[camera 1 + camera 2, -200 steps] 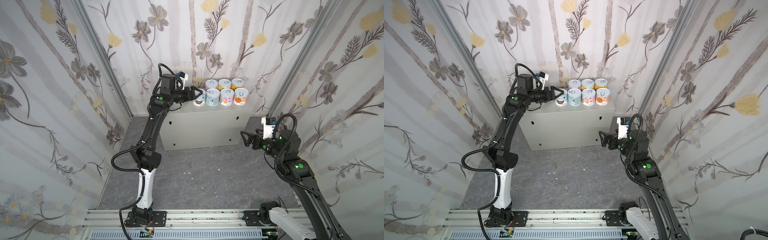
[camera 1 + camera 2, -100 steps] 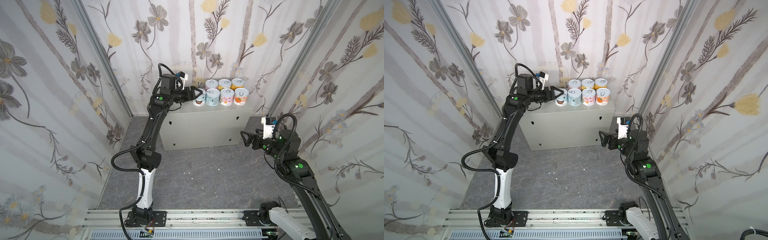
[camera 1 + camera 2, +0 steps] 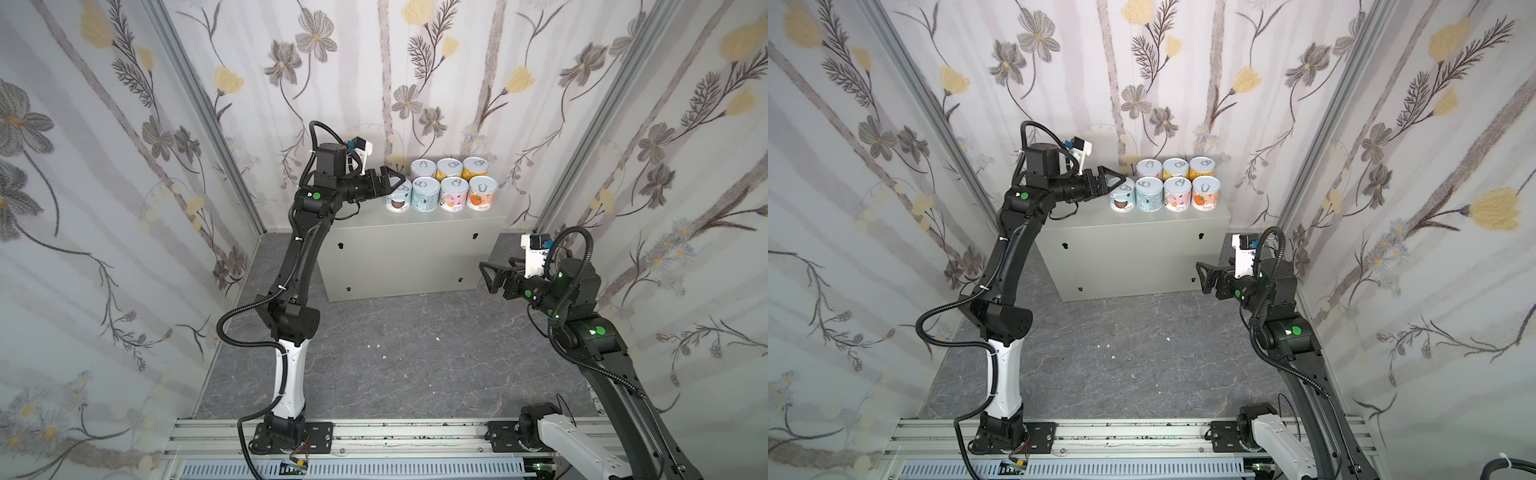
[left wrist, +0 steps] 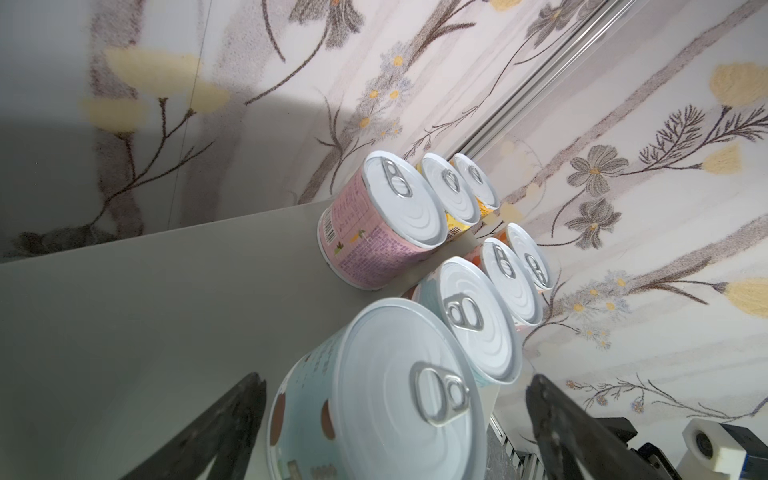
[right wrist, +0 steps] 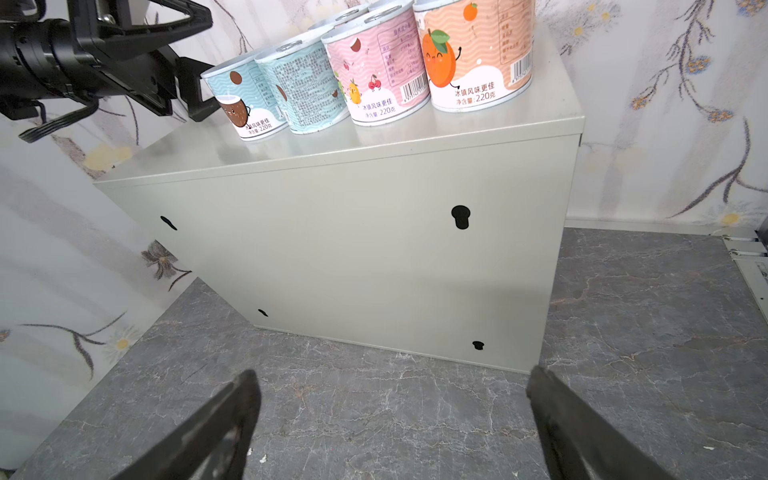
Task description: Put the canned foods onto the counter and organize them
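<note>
Robot lab test cell dressed up as a home, not a real kitchen. Floral wallpaper panels (image 3: 83,249) hang on aluminium posts (image 3: 210,124). Two arms (image 3: 291,374) are bolted to a rail (image 3: 395,432) along the bottom of frame. Marbled floor (image 3: 415,374), plain metal cabinet (image 3: 407,257) centre back.

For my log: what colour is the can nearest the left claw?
The can is light blue with a brown coconut cartoon; clearest in the right wrist view.

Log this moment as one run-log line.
cans: seven on counter, four front, three back | left gripper: open around end can | right gripper: open, empty
</note>
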